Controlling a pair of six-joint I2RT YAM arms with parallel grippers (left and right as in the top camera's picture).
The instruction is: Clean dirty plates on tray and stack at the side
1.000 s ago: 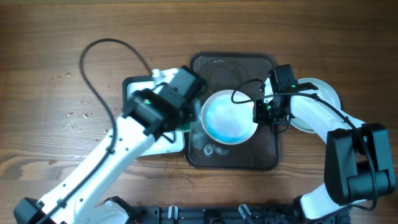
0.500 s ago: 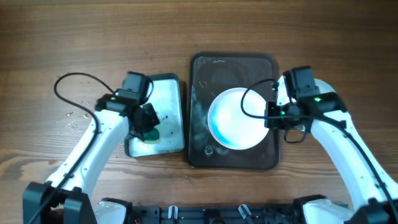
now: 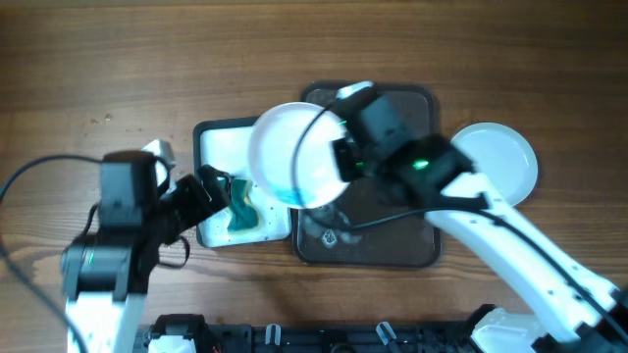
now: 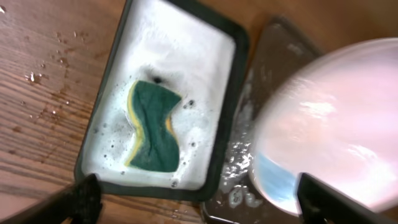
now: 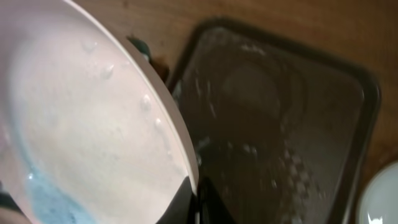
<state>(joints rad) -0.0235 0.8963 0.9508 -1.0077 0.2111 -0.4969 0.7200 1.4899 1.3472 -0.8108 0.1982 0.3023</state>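
Observation:
My right gripper (image 3: 340,162) is shut on the rim of a white plate (image 3: 292,155) with a blue smear (image 3: 285,193), holding it tilted above the left side of the dark brown tray (image 3: 392,230). In the right wrist view the fingers (image 5: 198,198) pinch the plate's (image 5: 93,137) edge over the wet tray (image 5: 280,106). My left gripper (image 3: 216,191) is open and empty above the basin (image 3: 221,142), next to the green sponge (image 3: 240,208). A second, plain white plate (image 3: 496,162) lies on the wood right of the tray.
In the left wrist view the sponge (image 4: 151,127) lies in the foamy basin (image 4: 180,43), with the held plate (image 4: 329,118) to its right over the tray (image 4: 245,183). Water drops mark the wooden tabletop (image 3: 118,118) left of the basin.
My left gripper has opened and let go of the sponge, which now lies in the basin. The right gripper has lifted the smeared plate and carried it leftward, over the tray's left edge.

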